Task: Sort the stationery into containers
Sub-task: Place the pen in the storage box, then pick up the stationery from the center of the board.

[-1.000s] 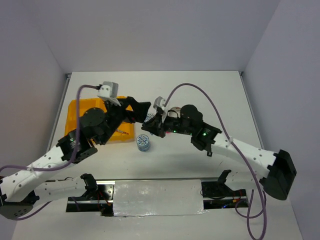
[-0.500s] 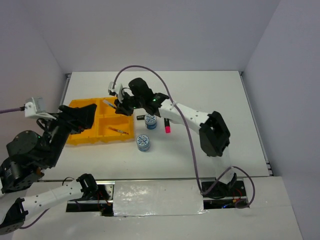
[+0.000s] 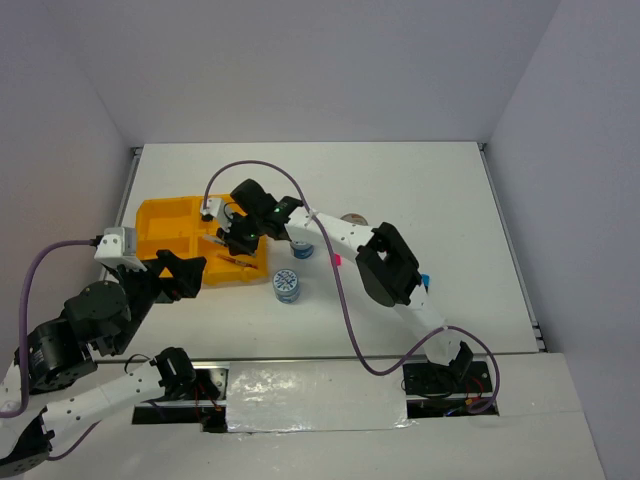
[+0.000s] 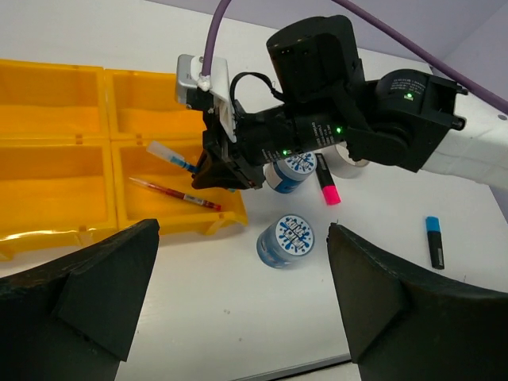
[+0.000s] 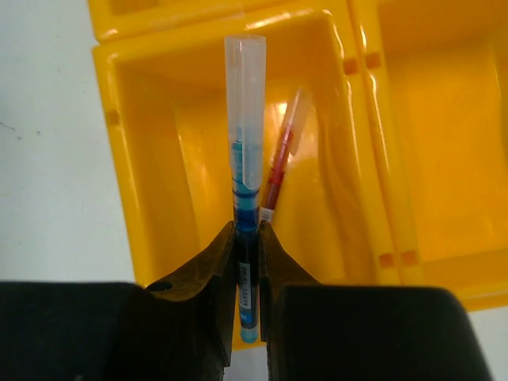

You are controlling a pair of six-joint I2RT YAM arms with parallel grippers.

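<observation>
The yellow-orange tray (image 3: 165,215) lies at the left. My right gripper (image 3: 222,240) is shut on a blue pen (image 5: 244,182) and holds it over the tray's near right compartment (image 5: 159,198), where a red pen (image 5: 278,167) lies. The blue pen (image 4: 171,155) and red pen (image 4: 176,194) also show in the left wrist view. My left gripper (image 4: 242,317) is open and empty, above the table just near the tray (image 4: 55,159). One blue-white tape roll (image 3: 287,285) lies near the tray's corner, a second (image 3: 301,247) beside the right arm.
A pink highlighter (image 3: 336,259) and a grey tape ring (image 3: 352,218) lie right of the tape rolls. A black marker with a blue cap (image 4: 432,240) lies further right. The right arm stretches across the table's middle toward the tray.
My right gripper has moved with the blue pen from the tray's far edge to over its near right compartment. My left arm has swung its gripper left, toward the tray's near edge.
</observation>
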